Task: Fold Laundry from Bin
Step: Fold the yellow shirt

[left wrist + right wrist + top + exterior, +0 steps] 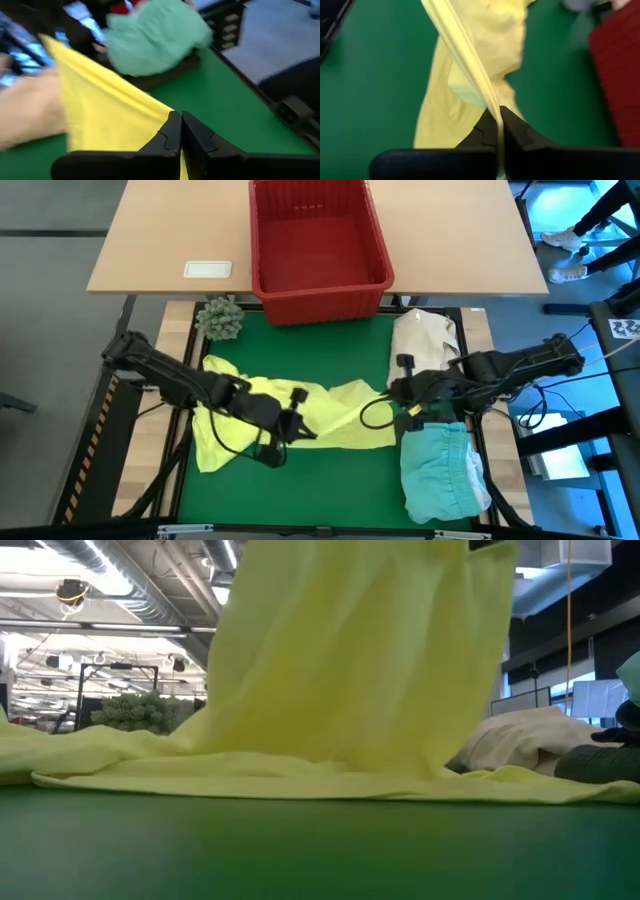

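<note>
Laundry is out of the bin, which stands on the wooden counter past the green mat. On the mat, nearer the arms than the bin, a yellow garment lies stretched between the two claws. The left claw is clenched on the yellow cloth at one end, its fingers pressed together with the fabric beside them. The right claw is clenched on the other end, where a folded edge of the yellow garment runs down between its fingers. In the low view the cloth rises from the mat in a tall sheet, so part of it is lifted. A turquoise garment lies crumpled under the right arm, farther from the bin than the yellow one. A cream bundle sits between the turquoise garment and the bin. A small green spiky ball rests just beside the bin's left corner.
</note>
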### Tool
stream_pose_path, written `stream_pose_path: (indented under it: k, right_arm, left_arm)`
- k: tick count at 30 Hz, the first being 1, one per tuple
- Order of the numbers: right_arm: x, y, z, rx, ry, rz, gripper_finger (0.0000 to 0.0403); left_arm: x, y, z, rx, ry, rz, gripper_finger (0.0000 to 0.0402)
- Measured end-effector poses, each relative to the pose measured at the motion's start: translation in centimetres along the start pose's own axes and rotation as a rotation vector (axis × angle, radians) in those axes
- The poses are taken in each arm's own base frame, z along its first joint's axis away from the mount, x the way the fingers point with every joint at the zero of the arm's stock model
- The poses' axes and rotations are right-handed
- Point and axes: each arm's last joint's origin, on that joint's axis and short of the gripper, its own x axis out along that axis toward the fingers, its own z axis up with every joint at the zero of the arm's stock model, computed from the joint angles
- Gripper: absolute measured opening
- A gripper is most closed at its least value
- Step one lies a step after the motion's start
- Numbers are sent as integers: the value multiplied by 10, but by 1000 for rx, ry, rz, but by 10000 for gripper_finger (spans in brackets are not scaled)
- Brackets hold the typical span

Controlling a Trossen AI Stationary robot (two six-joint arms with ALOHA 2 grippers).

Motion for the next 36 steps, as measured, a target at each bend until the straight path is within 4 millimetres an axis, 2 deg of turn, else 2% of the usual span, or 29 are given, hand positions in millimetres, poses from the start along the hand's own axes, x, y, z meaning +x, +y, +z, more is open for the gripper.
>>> stream_pose_path:
  k: [7,13,21,30,36]
  right_arm:
    - [20,8,-2,-13,112,78,0]
    - [49,17,-6,-23,262,150,0]
    - [83,30,-9,-23,389,261,0]
    - [96,56,-13,-109,443,269,0]
    - [106,60,-16,-124,484,251,0]
  left_arm:
    - [48,-14,-20,-49,117,-99,0]
    - [73,-21,-37,-59,203,-123,0]
    - [82,-25,-44,-85,233,-173,0]
    - [82,-30,-41,-78,204,-172,0]
    - [91,-31,-45,-89,208,-166,2]
